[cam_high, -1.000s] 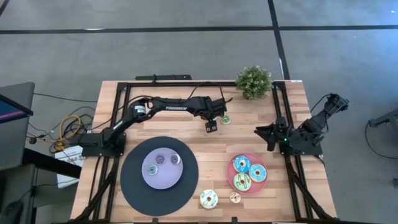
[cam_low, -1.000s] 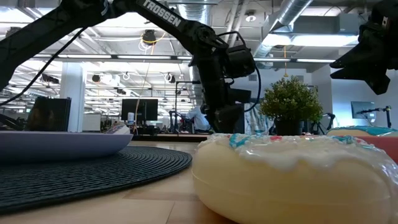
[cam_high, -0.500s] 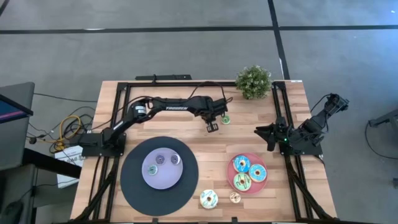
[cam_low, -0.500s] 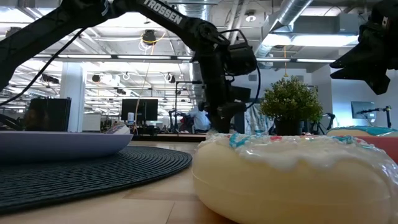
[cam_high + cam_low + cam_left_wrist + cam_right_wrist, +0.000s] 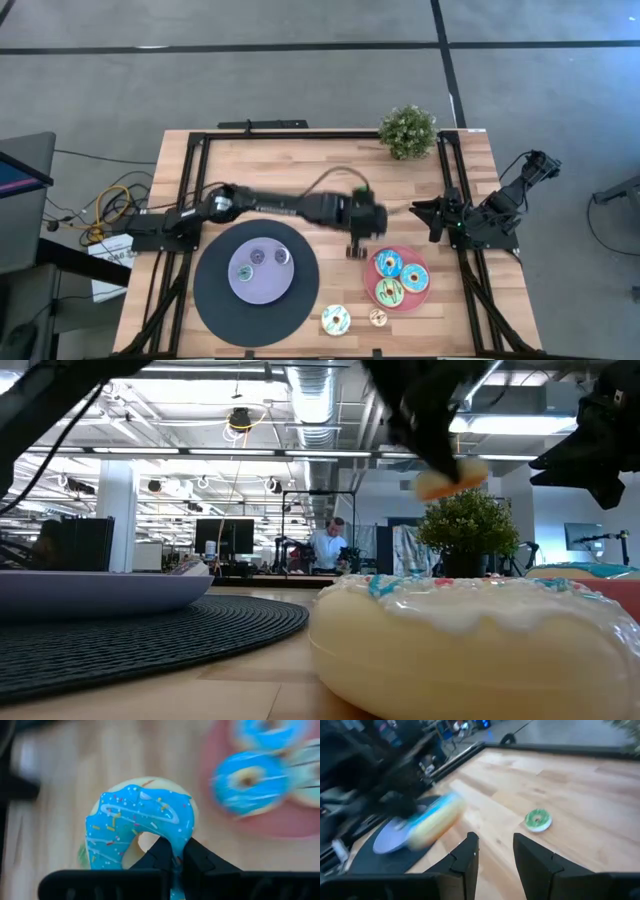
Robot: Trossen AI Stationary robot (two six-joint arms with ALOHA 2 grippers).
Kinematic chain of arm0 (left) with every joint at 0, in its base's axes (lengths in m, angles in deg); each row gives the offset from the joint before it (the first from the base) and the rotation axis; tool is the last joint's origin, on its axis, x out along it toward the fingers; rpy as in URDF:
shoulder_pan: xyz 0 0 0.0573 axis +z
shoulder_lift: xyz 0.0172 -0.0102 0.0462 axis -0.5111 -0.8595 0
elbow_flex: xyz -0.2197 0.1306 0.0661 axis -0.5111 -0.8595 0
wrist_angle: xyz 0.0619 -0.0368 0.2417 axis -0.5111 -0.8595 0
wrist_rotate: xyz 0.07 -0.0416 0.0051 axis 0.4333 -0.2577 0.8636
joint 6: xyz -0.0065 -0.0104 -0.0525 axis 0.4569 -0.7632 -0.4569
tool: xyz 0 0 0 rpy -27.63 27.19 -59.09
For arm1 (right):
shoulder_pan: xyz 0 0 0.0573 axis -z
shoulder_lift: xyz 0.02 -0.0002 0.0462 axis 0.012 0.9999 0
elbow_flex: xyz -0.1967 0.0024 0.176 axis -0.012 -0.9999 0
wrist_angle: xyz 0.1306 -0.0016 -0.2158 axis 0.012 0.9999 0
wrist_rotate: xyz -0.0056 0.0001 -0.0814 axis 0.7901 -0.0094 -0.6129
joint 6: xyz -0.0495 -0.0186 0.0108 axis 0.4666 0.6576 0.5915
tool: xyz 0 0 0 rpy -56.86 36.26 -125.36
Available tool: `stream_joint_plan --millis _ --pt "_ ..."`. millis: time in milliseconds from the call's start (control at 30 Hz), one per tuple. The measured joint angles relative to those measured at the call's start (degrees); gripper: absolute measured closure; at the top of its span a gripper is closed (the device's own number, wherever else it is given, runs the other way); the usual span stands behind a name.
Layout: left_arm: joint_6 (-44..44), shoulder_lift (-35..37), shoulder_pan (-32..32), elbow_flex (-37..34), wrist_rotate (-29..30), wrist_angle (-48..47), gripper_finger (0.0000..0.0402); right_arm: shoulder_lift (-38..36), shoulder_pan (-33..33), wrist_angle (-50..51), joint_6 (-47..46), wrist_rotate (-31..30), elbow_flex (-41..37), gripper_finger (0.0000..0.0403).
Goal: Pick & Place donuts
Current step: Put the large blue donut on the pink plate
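One blue-iced donut (image 5: 141, 826) is riding in the left gripper (image 5: 172, 854), the fingers pinching narrow across one side of its ring, through the hole; in the high view the left gripper (image 5: 357, 240) is sitting just at 10 o'clock of the pink plate (image 5: 425, 298), above the wood. Judging by the deep pinch and no sag, the donut is handling as light, soft, squeezable foam with glossy icing, likely slippery; the ring wall is the sensible hold, as now.

Two blue donuts (image 5: 388, 263) (image 5: 415, 277) and a green one (image 5: 389, 292) are lying on the pink plate. A white-iced donut (image 5: 335, 320) is resting on the table at 4 o'clock of the black disc (image 5: 215, 305), a small orange one (image 5: 378, 317) just beside it. Small donuts are lying on the lavender plate (image 5: 242, 290). A small green donut (image 5: 538, 819) is lying alone on bare wood.

Right gripper (image 5: 494, 851) is waiting at the table's 3 o'clock edge, fingers parted with nothing between.

Surface: pale wooden slats (image 5: 310, 170), black frame rails, potted plant (image 5: 407, 130) at 1 o'clock. Room beyond: open workshop, a person standing far off.
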State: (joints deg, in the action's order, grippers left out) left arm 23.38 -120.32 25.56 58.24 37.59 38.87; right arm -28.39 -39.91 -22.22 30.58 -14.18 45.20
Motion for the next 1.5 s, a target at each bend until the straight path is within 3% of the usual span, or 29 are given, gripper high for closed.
stream_joint_plan --millis 133,267,467,600,767,967,1233,1500 --pt "8.48 -0.3 -5.4 0.0 -2.75 6.08 0.0396 0.0 0.0 -0.02 0.02 -5.01 0.0 0.029" --pt "13.32 -1.68 -8.7 -0.11 -1.86 12.68 0.0396 0.0 0.0 -0.04 0.02 -7.51 0.02 0.029" --pt "15.68 -5.76 -8.85 0.17 -6.81 23.89 0.0395 -0.02 0.0 -0.52 0.0 -7.63 0.07 0.029" --pt "15.93 -9.2 -8.61 -0.05 -6.51 26.95 0.0395 -0.29 0.0 -2.08 0.02 -7.63 0.05 0.029" --pt "14.77 -9.8 -8.11 -0.09 -4.3 24.71 0.0395 -1.25 0.04 -2.16 0.03 -7.64 0.03 0.029" --pt "6.93 -9.8 -6.57 -0.07 -4.78 23.65 0.0389 -1.92 0.07 -1.81 0.08 -8.0 0.07 0.029" --pt "3.67 -9.8 -6.4 -0.07 -12.06 22.04 0.0343 -1.88 0.07 -1.75 0.09 -7.89 0.07 0.029" --pt "2.29 -9.8 -6.65 -0.07 -9.78 20.48 0.0302 -1.88 0.07 -1.75 0.05 -7.83 0.07 0.029"
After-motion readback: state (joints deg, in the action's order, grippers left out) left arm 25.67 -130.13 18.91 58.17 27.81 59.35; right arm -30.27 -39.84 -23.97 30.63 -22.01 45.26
